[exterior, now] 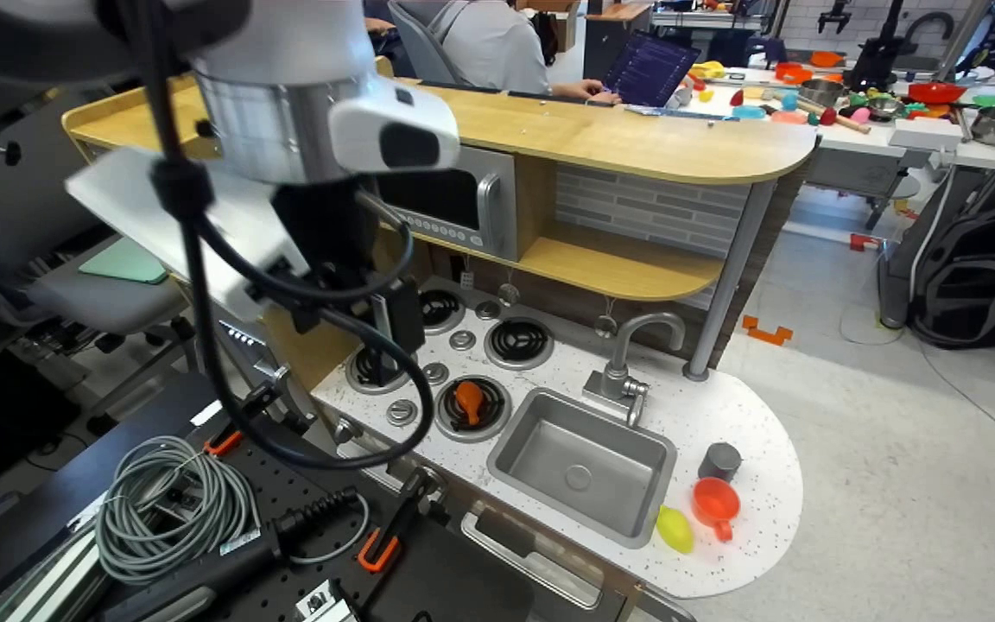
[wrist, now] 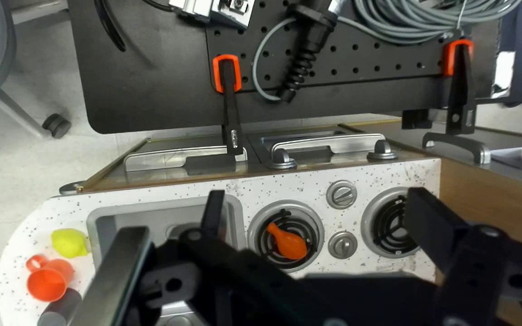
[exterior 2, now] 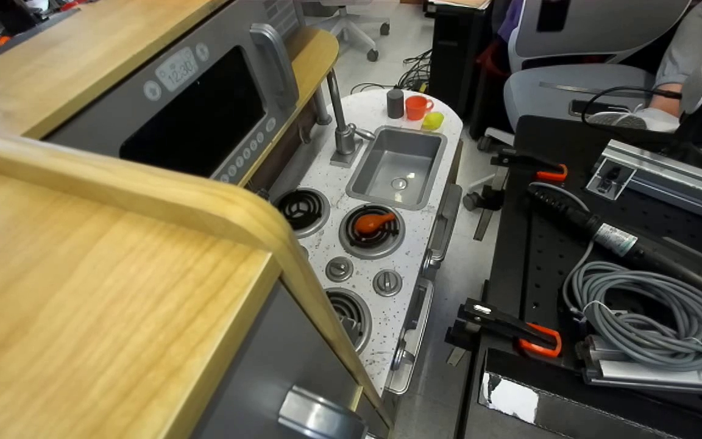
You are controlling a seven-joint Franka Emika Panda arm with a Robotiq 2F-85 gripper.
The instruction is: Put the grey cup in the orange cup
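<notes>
The grey cup (exterior: 720,461) is a dark grey cylinder standing upright on the white counter, near its rounded end. The orange cup (exterior: 715,503) is red-orange with a handle, upright, right beside it; I cannot tell whether they touch. Both also show in an exterior view, the grey cup (exterior 2: 395,103) behind the orange cup (exterior 2: 417,107). In the wrist view the orange cup (wrist: 48,280) is at lower left and the grey cup (wrist: 64,305) is partly hidden by the gripper. My gripper (wrist: 317,194) is open and empty, above the burners, far from both cups.
A yellow lemon (exterior: 675,529) lies beside the orange cup. The sink (exterior: 584,462) and tall faucet (exterior: 636,354) stand between the burners and the cups. An orange toy piece (wrist: 289,242) lies on a burner. The microwave shelf (exterior 2: 205,122) overhangs the counter's back.
</notes>
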